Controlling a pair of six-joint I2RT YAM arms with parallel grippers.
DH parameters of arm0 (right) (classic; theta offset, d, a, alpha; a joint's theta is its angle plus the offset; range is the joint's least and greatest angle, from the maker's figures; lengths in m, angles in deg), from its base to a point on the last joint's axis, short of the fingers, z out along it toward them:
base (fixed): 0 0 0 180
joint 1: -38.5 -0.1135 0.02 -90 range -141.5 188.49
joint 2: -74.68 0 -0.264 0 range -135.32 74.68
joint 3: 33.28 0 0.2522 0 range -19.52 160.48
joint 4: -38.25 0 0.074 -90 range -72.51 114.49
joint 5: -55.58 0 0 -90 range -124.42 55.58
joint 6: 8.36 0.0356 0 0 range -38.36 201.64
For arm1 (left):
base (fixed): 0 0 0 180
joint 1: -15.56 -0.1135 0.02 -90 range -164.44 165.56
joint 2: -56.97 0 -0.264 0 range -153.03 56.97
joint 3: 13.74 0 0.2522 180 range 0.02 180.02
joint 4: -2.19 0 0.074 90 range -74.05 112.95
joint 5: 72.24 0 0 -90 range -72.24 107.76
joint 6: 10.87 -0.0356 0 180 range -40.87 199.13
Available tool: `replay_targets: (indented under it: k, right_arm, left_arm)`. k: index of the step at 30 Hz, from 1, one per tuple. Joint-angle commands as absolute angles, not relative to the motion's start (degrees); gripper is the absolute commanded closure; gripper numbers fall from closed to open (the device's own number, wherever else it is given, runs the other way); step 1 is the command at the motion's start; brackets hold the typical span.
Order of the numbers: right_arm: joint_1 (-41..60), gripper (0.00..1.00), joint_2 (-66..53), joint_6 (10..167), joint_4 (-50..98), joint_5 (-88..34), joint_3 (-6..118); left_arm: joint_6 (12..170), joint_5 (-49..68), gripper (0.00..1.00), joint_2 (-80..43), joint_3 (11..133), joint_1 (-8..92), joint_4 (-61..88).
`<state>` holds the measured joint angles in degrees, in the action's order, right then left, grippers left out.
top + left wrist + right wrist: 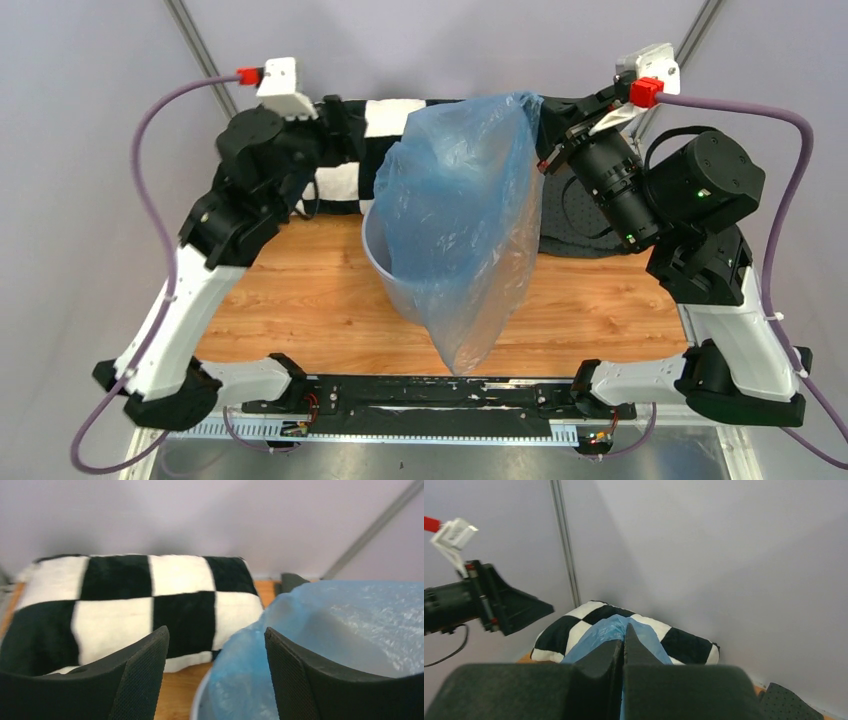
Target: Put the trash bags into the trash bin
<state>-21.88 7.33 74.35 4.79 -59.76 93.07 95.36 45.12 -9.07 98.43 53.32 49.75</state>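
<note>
Over round grey bin (378,262) | crinkly translucent blue bag (455,200) (draped) | right gripper (624,642) pinching it | left gripper (216,635) spread

A plain, pale grey-lilac wall (90,150) fills the upper part of the frame, and thin metal poles (197,42) slant in both upper corners. In the centre lies a wooden table (320,300), evenly lit.

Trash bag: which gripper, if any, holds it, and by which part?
The right gripper, shut, pinches the trash bag by its upper edge. The left gripper is open and holds nothing.
</note>
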Motion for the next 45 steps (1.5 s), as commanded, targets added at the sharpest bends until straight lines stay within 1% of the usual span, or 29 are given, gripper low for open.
replay_targets:
  k: [1, 6, 9, 11, 17, 23, 26, 28, 32, 35, 40, 45]
  right_arm:
    - [-22.41, 1.00, 7.35, 74.12, 2.37, -57.20, 93.50]
    - [-22.41, 1.00, 6.61, 74.27, 1.70, -54.26, 94.69]
    - [-22.40, 1.00, 6.10, 74.14, 1.43, -53.64, 96.17]
    - [-22.41, 1.00, 5.57, 73.59, 1.35, -53.52, 97.11]
    - [-22.41, 1.00, 2.53, 70.74, 1.44, -54.79, 100.08]
    - [-21.31, 1.00, -0.64, 66.57, 1.86, -57.92, 100.89]
    - [-18.86, 1.00, -2.31, 66.32, 1.90, -58.16, 100.45]
    - [-16.75, 1.00, -3.34, 66.74, 1.88, -57.39, 99.47]
    - [-11.71, 1.00, -4.59, 70.44, 1.60, -53.73, 96.60]
    - [-7.68, 1.00, -5.38, 73.91, 1.08, -50.06, 95.19]
    - [-5.17, 1.00, -6.94, 76.08, -0.09, -48.81, 94.68]
    - [-5.08, 1.00, -9.64, 76.01, -3.06, -49.20, 96.70]
  left_arm:
    - [101.13, 22.26, 0.25, -16.04, 102.25, 47.95, 46.57]
    - [104.85, 12.18, 0.25, -22.15, 102.74, 45.38, 44.44]
    - [106.45, 7.44, 0.32, -22.78, 98.69, 45.40, 44.00]
    - [107.65, 5.73, 0.38, -21.48, 93.80, 45.43, 42.78]
    - [108.19, 7.30, 0.50, -16.13, 81.71, 48.35, 42.22]
    - [109.00, 11.20, 0.56, -14.00, 74.84, 53.29, 42.74]
    - [109.09, 14.07, 0.57, -13.84, 73.47, 55.05, 43.19]
    - [109.18, 15.99, 0.55, -13.29, 73.47, 55.20, 43.57]
    - [108.51, 23.99, 0.38, -11.60, 77.02, 55.20, 45.99]
    - [107.61, 29.32, 0.30, -11.34, 80.01, 55.20, 49.14]
    - [106.54, 34.10, 0.20, -10.67, 80.72, 54.82, 49.68]
    - [102.91, 34.31, 0.13, -9.05, 85.49, 54.14, 51.29]
